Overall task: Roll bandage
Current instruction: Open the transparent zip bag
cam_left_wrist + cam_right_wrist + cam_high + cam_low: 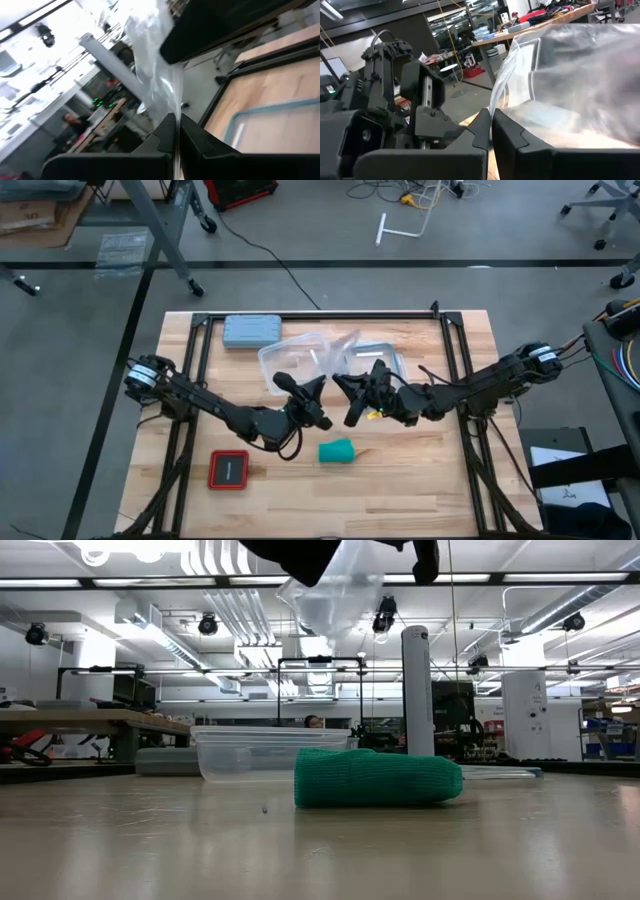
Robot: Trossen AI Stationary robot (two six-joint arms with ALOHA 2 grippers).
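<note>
The teal-green mesh bandage (pixel 337 451), rolled into a short cylinder, lies on its side on the pale wooden table (pixel 420 480), near its middle and apart from both arms. Above it, the left gripper (pixel 315 390) and the right gripper (pixel 347 392) each pinch an edge of a clear plastic bag (pixel 330 352), holding it up between them over a clear plastic container (pixel 385 358). The bag's film is clamped between the closed fingers (pixel 165 132) in the left wrist view and likewise in the right. A grey-blue rectangular case (pixel 251 331) sits at the table's far side; a red-framed black square object (pixel 228 470) lies left of the bandage. No writing is legible anywhere.
</note>
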